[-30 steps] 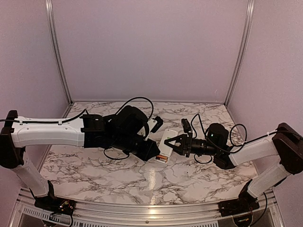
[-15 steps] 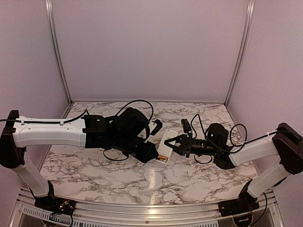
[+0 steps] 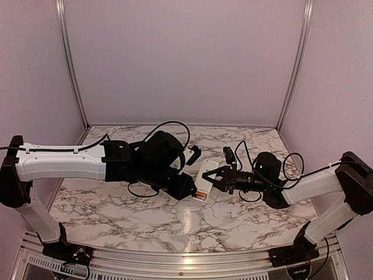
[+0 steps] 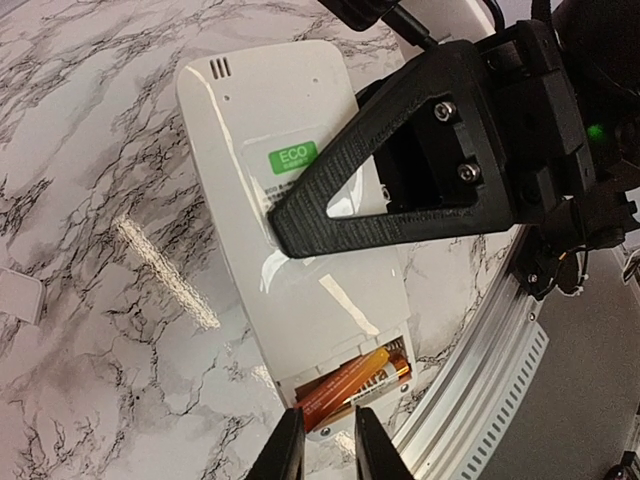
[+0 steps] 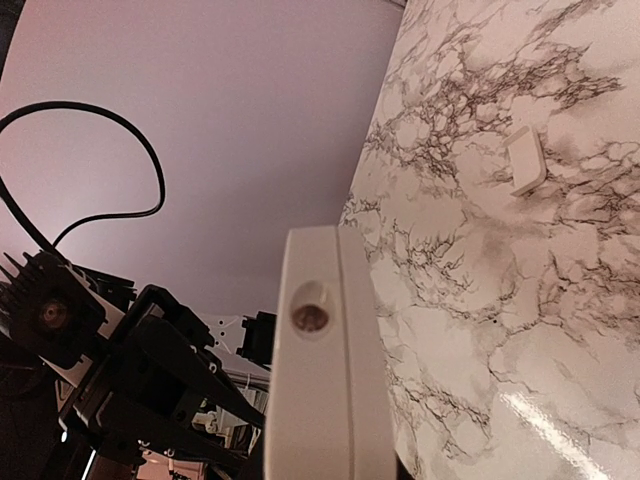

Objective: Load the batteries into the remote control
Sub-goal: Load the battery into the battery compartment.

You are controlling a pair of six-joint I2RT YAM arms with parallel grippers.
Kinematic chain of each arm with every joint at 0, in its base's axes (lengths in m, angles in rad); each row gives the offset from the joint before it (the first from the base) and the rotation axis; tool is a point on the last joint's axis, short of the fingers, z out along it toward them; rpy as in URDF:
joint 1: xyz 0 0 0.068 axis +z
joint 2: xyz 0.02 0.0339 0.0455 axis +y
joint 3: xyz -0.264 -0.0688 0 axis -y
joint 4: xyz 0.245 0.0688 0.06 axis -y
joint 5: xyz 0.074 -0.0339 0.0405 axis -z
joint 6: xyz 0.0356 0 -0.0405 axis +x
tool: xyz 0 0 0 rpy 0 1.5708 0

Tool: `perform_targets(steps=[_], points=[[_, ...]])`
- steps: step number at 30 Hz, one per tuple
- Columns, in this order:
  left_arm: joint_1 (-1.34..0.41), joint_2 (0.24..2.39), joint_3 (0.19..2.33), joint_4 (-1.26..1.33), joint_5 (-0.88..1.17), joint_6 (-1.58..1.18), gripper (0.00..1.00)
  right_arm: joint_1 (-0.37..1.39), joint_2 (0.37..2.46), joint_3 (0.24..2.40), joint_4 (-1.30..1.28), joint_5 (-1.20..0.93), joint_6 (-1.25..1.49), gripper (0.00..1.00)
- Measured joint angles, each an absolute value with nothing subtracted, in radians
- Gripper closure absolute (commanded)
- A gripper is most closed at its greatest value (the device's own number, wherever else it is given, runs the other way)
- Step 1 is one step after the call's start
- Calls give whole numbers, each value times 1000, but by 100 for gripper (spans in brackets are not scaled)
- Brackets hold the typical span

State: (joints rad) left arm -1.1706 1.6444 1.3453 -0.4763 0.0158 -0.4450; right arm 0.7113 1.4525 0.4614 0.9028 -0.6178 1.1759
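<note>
The white remote control (image 4: 235,140) lies back up, tilted off the marble, with its battery compartment open at the near end. Two batteries lie side by side in it, an orange one (image 4: 338,385) and a gold-ended one (image 4: 388,375). My left gripper (image 4: 330,448) hovers just off that end, its jaws a narrow gap apart with nothing between them. My right gripper (image 3: 212,178) is shut on the remote control's (image 3: 205,174) middle; one black finger (image 4: 400,170) crosses its back. In the right wrist view the remote control's front end (image 5: 322,400) hides my fingers.
A small white battery cover (image 5: 526,160) lies loose on the marble table (image 3: 116,216), also seen as a white piece (image 4: 18,296) at the left wrist view's edge. The table's metal front rail (image 4: 500,350) runs close to the remote's open end.
My left gripper has opened slightly at the remote's open end. The right arm and the remote have stayed still.
</note>
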Motion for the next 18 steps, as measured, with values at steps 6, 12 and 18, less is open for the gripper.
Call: perform_targets(steps=[6,12,18], points=[[-1171,1644,1345,-477,16,-441,83,711,1452,461,903,-618,1176,100],[-1171,1644,1345,-480,16,-442,83,711,1452,461,903,-618,1176,100],[-1171,1644,1345,-490,16,-442,85,711,1452,461,903,-618,1176,100]])
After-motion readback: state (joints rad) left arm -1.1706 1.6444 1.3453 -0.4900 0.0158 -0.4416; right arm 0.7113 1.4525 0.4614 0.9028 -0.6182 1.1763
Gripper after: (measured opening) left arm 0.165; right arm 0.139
